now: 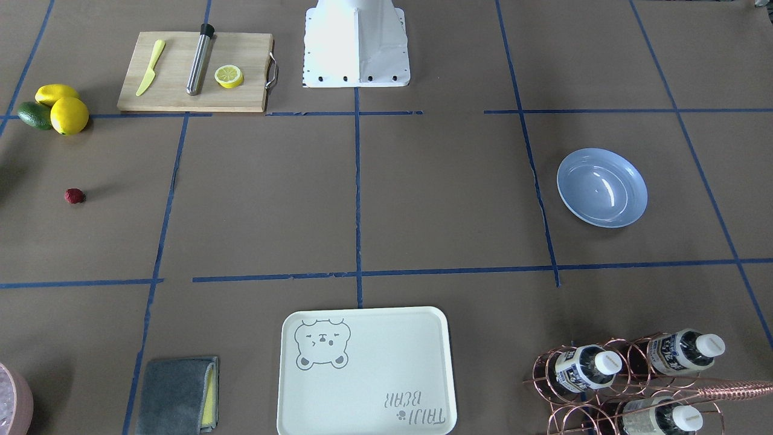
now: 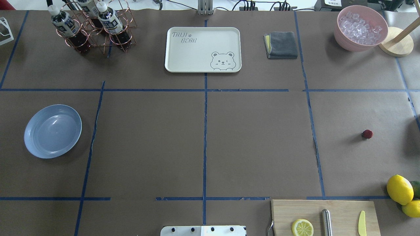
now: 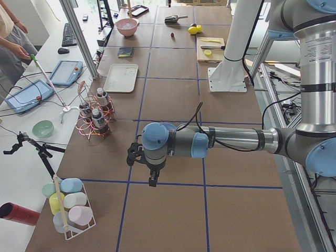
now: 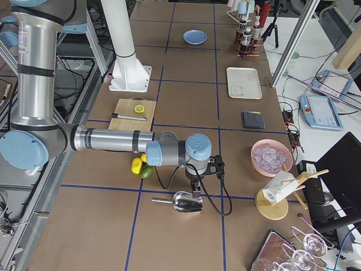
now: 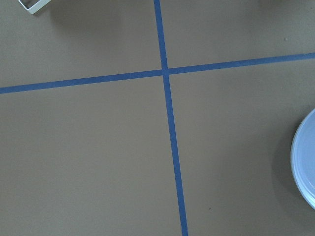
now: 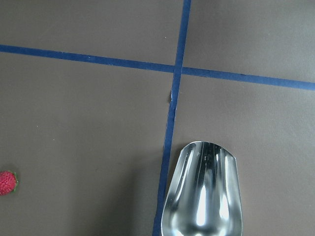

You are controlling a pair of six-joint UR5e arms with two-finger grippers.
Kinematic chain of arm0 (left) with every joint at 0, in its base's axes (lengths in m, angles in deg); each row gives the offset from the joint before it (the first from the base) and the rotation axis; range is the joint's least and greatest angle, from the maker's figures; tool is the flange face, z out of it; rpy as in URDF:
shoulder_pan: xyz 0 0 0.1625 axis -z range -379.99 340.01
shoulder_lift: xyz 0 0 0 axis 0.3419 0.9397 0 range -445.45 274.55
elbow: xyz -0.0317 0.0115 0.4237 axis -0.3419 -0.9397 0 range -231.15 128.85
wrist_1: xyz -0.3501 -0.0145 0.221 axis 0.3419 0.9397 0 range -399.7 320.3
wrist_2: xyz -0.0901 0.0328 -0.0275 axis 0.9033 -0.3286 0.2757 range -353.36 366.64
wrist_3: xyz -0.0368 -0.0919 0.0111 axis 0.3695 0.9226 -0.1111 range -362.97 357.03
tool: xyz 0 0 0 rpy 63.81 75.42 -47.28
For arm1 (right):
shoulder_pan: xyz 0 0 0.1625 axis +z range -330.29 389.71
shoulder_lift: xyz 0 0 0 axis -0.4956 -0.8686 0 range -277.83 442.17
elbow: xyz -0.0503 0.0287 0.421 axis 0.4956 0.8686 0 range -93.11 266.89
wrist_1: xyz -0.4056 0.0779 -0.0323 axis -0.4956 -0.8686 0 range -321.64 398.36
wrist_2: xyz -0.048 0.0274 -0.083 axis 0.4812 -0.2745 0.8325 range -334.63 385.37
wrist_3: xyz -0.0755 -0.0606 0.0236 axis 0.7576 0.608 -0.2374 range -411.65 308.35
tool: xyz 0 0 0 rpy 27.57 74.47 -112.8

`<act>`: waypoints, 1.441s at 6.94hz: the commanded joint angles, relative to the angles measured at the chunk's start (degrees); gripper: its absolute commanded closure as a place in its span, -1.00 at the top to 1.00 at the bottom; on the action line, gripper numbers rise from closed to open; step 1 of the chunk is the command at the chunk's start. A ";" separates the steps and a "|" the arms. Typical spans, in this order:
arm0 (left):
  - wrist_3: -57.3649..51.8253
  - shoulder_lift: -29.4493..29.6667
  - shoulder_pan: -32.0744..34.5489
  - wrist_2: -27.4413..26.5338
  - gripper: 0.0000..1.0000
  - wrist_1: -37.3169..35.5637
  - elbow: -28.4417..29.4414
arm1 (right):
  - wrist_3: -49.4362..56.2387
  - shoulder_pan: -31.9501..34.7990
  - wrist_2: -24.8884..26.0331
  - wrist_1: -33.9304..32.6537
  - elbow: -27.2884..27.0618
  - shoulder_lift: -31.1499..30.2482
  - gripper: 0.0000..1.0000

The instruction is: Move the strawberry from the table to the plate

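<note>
The strawberry lies alone on the brown table, on the robot's right side. The light-blue plate sits far across on the left side, and its rim shows at the left wrist view's right edge. My right gripper hangs over a metal scoop on the table's right side. My left gripper hangs beyond the plate, near the table's left end. Both show only in side views, so I cannot tell whether they are open or shut.
A cutting board with a yellow knife, a steel rod and a lemon half lies near the base. Lemons and an avocado sit beside it. A bear tray, a cloth, a bottle rack and an ice bowl line the far edge.
</note>
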 commanded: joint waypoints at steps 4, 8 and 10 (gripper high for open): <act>-0.35 0.28 -0.09 0.09 1.00 0.35 -0.82 | -0.26 -0.09 -0.06 -0.03 -2.19 0.70 1.00; 0.17 1.59 -0.70 0.26 1.00 26.28 0.30 | -0.70 -0.18 0.12 -0.03 -6.50 5.26 1.00; 2.18 1.60 -1.49 0.88 1.00 42.48 2.92 | -3.23 -0.09 0.21 6.79 -4.93 5.01 1.00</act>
